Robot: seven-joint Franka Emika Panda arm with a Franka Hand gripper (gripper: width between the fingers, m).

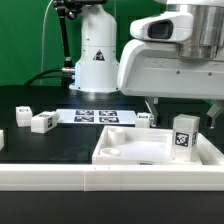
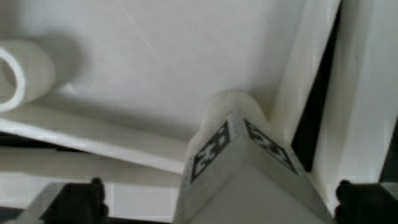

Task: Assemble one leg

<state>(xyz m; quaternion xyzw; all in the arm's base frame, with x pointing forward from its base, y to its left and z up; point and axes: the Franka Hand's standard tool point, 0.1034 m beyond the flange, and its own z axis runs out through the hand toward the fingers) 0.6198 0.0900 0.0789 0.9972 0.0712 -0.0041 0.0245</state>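
Under the arm, in the exterior view, the gripper (image 1: 183, 112) is hanging just above a leg (image 1: 182, 137) that is standing upright at the near corner of the tabletop (image 1: 130, 152), on the exterior view's right. The fingers themselves are hanging in plain view below the white wrist housing, spread wide on either side of the leg and not touching it; the leg's tagged face is showing just below them. It is probably sitting there because that corner carries a socket, so the arm seems to be either seating it or getting ready to turn it home. Well away from the jaws, toward the exterior view's left, two more legs (image 1: 24, 116) (image 1: 42, 122) are lying on the dark table (image 1: 40, 145), and another (image 1: 146, 120) is resting closer, just behind the tabletop's far rim. The marker board (image 1: 98, 116) is lying flat beyond them. In the wrist view, the leg (image 2: 240, 160) is rising straight between the jaws, its top edge and two tagged faces pointing up at the camera. The dark fingertips (image 2: 79, 200) are standing to either side, with a gap showing between each one and the leg, so the jaws are spread wide and gripping nothing. Beyond the leg, the tabletop's (image 2: 160, 70) pale floor and raised rim are filling the frame, with a round socket (image 2: 27, 72) sitting off to one side of the jaws. Straddling the leg this way is leaving the gripper still to turn before it can close on it squarely.
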